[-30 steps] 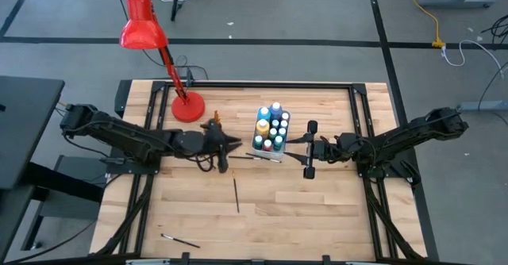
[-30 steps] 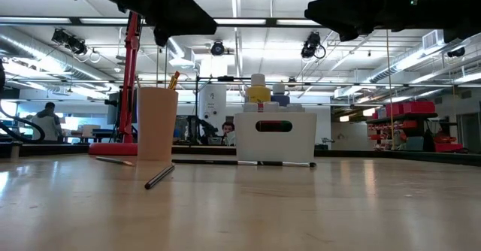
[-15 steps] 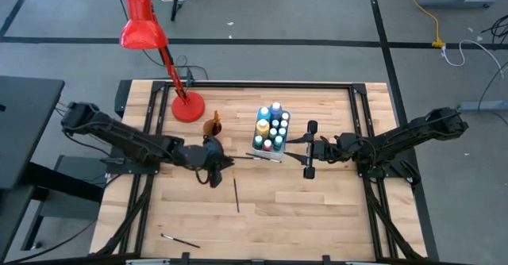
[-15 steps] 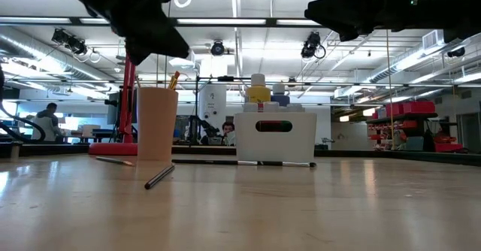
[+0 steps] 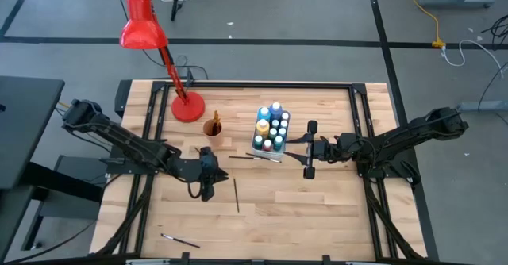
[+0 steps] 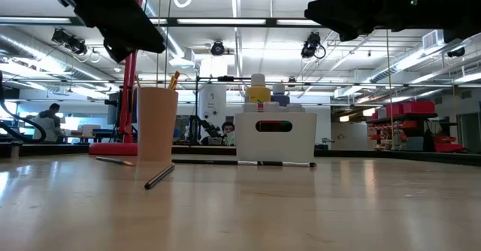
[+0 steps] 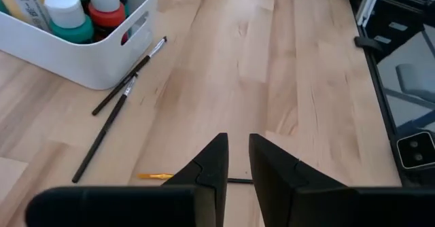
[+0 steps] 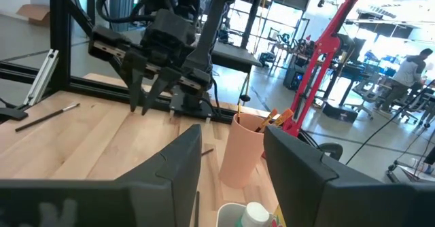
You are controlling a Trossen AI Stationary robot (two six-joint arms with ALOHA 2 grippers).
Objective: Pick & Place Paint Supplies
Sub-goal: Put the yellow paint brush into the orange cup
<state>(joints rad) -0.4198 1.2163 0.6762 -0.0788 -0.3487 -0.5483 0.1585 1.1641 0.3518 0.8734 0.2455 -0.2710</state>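
From above, the left pincer point(image 5: 208, 187) hovers beside a brush point(image 5: 236, 195) on the desk point(image 5: 317, 209); the right pincer point(image 5: 308, 149) waits beside the bottle bin point(image 5: 271, 128). Left wrist view: fingers point(image 7: 216, 160) slightly parted, empty. Right wrist view: fingers point(image 8: 178, 160) apart, empty.

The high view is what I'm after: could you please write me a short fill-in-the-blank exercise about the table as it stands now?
1. The paint bottles stand in a ____ bin.
2. The red lamp has its base beside the ____ cup.
3. The left gripper hangs above the table with ____ between its fingers.
4. One brush lies beside the ____ gripper.

Missing words: white; pink; nothing; left
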